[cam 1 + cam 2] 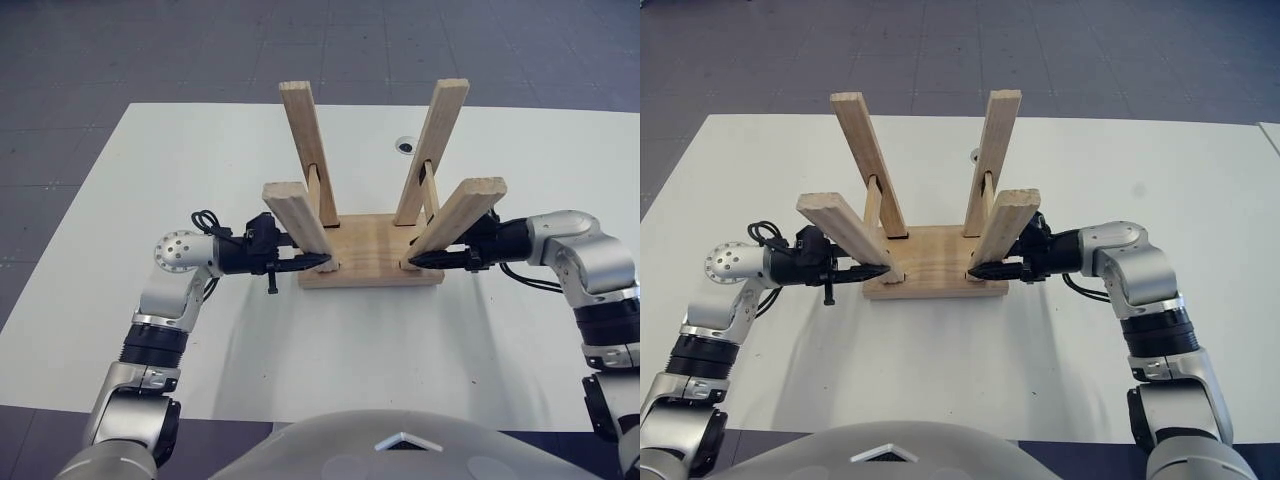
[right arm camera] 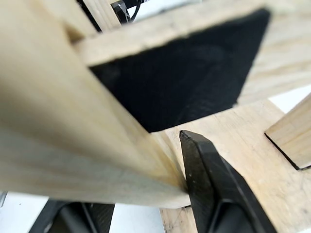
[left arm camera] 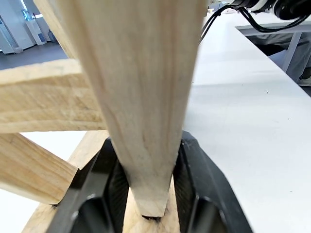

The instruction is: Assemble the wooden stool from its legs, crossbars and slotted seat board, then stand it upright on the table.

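The stool (image 1: 372,225) stands upside down near the middle of the white surface (image 1: 200,170). Its seat board (image 1: 370,255) lies flat on the surface with its long axis running across from the robot's left to its right. All four legs point upward out of the board and splay outward. The far-left leg (image 1: 306,140) and far-right leg (image 1: 436,140) lean away from the robot and apart from each other. The near-left leg (image 1: 297,215) and near-right leg (image 1: 458,213) tilt toward the robot and out to their own sides. On each side a short crossbar (image 1: 317,190) links the near leg to the far one, low down near the board.

The left tool (image 1: 322,260) comes in level from the left and is clamped on the foot of the near-left leg, just above where that leg enters the board. In the left wrist view its black fingers (image 3: 109,179) sit on both sides of the tapered leg end.

The right tool (image 1: 412,262) comes in from the right at the same height and grips the base of the near-right leg. In the right wrist view one finger (image 2: 209,184) presses against the leg's side, just over the board.

Beyond the stool, a small round cable grommet (image 1: 405,145) is set into the surface between the two far legs.
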Robot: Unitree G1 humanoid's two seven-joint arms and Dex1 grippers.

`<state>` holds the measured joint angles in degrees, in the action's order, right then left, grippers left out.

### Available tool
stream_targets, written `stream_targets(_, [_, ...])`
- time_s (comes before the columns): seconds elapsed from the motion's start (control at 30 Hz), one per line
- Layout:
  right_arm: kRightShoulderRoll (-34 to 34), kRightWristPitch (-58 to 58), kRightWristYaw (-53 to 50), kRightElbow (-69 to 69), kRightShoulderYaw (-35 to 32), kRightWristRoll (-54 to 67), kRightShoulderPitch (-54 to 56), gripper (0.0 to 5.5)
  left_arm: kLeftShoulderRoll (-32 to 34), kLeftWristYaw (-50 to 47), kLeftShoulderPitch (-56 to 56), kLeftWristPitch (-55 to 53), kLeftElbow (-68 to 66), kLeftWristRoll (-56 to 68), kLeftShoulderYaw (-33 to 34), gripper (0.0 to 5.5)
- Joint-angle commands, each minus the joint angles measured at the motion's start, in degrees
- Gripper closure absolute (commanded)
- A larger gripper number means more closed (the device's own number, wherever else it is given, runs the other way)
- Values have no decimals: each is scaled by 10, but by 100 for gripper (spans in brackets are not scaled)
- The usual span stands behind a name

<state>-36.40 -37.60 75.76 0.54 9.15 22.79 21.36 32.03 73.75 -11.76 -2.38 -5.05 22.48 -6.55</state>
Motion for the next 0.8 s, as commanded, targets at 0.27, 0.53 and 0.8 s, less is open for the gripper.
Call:
stream_targets(0.27, [-32,-240,-21,-125,11,122,7,368,33,-92,-13,-344,126,71,23,434])
stream_targets(0.53, [26,-477,-99,-111,-120,275,93,368,30,-126,-73,-611,172,292,115,434])
stream_targets(0.8, [50,-540,-181,-44,-148,283,116,368,20,-179,-111,-649,110,314,143,434])
